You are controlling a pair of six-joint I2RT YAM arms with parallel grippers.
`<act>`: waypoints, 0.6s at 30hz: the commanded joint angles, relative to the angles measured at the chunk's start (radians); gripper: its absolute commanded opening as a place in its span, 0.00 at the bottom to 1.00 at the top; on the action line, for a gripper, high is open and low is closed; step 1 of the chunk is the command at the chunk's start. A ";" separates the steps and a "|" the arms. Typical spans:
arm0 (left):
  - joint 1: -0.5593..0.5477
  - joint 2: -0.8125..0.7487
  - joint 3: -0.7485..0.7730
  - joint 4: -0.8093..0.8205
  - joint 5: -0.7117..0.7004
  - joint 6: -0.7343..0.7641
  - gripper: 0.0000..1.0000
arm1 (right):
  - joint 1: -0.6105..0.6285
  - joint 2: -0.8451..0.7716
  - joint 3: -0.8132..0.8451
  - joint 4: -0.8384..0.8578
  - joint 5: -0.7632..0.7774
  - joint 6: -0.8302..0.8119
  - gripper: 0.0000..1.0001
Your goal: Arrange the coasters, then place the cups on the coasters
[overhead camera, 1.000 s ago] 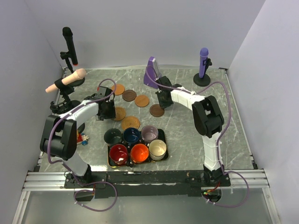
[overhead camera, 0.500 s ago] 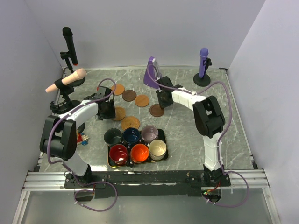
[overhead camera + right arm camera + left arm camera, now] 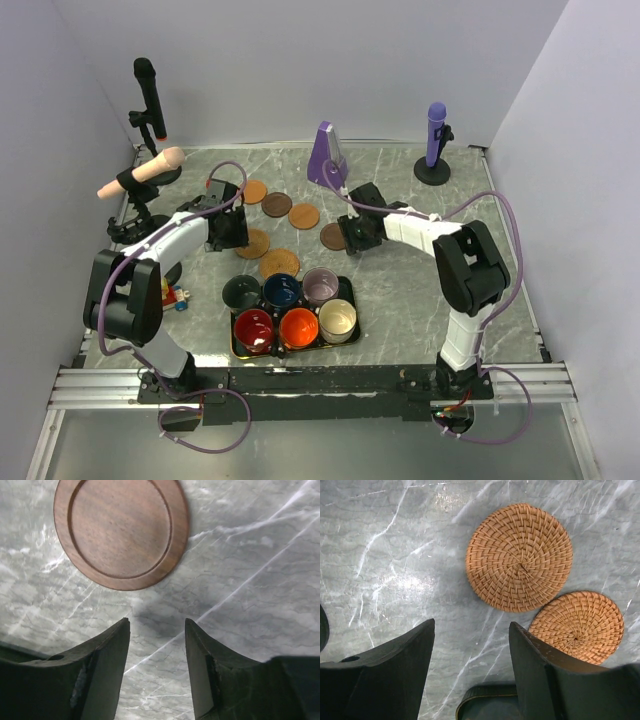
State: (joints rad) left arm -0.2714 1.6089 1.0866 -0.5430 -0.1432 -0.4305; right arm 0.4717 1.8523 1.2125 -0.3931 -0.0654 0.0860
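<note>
L tool [image 3: 470,630]: jaws well apart, nothing btw them, only bare grey marble worktop [image 3: 395,555] below. Just ahead of it, slightly to its right, lies a pale orange woven-rattan round coaster [image 3: 519,557], flat. A second woven-rattan coaster [image 3: 576,626] sits beside the tool's right finger, rim close to the first; can't tell if they touch. A corner of the black rectangular tray [image 3: 485,700] shows under the tool's near side.

Top view, beyond L tool and to its right, towards R tool: smooth orange-brown disc coaster [image 3: 254,191], dark brown disc coaster [image 3: 277,204], another orange-brown disc coaster [image 3: 304,216], in a slanting row, each apart from the next.

Nearer the arm bases than both tools, the tray holds all 6 cups in 2 rows. Far row: dark green-grey mug [image 3: 241,293], navy blue mug [image 3: 282,290], pale lilac mug [image 3: 321,286]. Near row: red mug [image 3: 254,328], orange mug [image 3: 298,327], cream mug [image 3: 338,320].

R tool [image 3: 156,622]: jaws partly open, empty, over bare worktop. A dark brown wooden coaster w/ raised rim [image 3: 121,532] lies flat just ahead of its left finger, clear of both fingertips.
</note>
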 commanded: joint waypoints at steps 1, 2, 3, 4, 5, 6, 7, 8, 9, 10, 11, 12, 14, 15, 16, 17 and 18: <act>0.003 -0.023 0.025 -0.001 0.019 -0.017 0.66 | 0.011 0.005 0.007 0.053 -0.036 -0.041 0.57; 0.004 -0.024 0.036 -0.011 0.022 -0.024 0.66 | 0.012 0.018 0.022 0.051 -0.034 -0.040 0.57; 0.003 -0.027 0.045 -0.015 0.025 -0.028 0.66 | 0.016 0.031 0.033 0.048 -0.030 -0.042 0.57; 0.003 -0.033 0.055 -0.017 0.031 -0.031 0.66 | 0.018 0.038 0.038 0.051 -0.025 -0.042 0.55; 0.003 -0.035 0.061 -0.017 0.033 -0.036 0.67 | 0.021 0.044 0.044 0.056 -0.024 -0.043 0.54; 0.004 -0.041 0.065 -0.018 0.034 -0.039 0.67 | 0.022 0.051 0.047 0.059 -0.021 -0.051 0.54; 0.003 -0.043 0.074 -0.020 0.034 -0.040 0.68 | 0.025 0.061 0.053 0.057 -0.016 -0.055 0.53; 0.004 -0.043 0.079 -0.023 0.037 -0.042 0.68 | 0.028 0.070 0.061 0.054 -0.014 -0.057 0.52; 0.005 -0.041 0.090 -0.029 0.037 -0.045 0.68 | 0.030 0.076 0.064 0.053 -0.013 -0.060 0.51; 0.006 -0.040 0.101 -0.038 0.039 -0.048 0.68 | 0.033 0.084 0.065 0.054 -0.011 -0.060 0.50; 0.009 -0.037 0.111 -0.047 0.043 -0.054 0.67 | 0.035 0.087 0.064 0.057 -0.010 -0.060 0.51; 0.009 -0.040 0.121 -0.052 0.047 -0.059 0.68 | 0.036 0.090 0.064 0.060 -0.005 -0.060 0.50; 0.011 -0.049 0.131 -0.054 0.053 -0.065 0.68 | 0.038 0.096 0.064 0.065 0.002 -0.055 0.50; 0.012 -0.052 0.133 -0.051 0.056 -0.070 0.68 | 0.038 0.099 0.067 0.066 0.004 -0.055 0.50; 0.014 -0.058 0.134 -0.052 0.057 -0.071 0.68 | 0.039 0.104 0.071 0.069 0.007 -0.054 0.49; 0.017 -0.061 0.136 -0.051 0.059 -0.074 0.69 | 0.041 0.108 0.076 0.069 0.007 -0.054 0.49; 0.015 -0.061 0.137 -0.054 0.059 -0.076 0.69 | 0.042 0.116 0.084 0.069 0.012 -0.055 0.48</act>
State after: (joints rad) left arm -0.2642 1.5967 1.1847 -0.5812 -0.1024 -0.4778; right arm 0.4988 1.9209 1.2579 -0.3588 -0.0608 0.0376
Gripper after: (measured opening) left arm 0.683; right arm 0.490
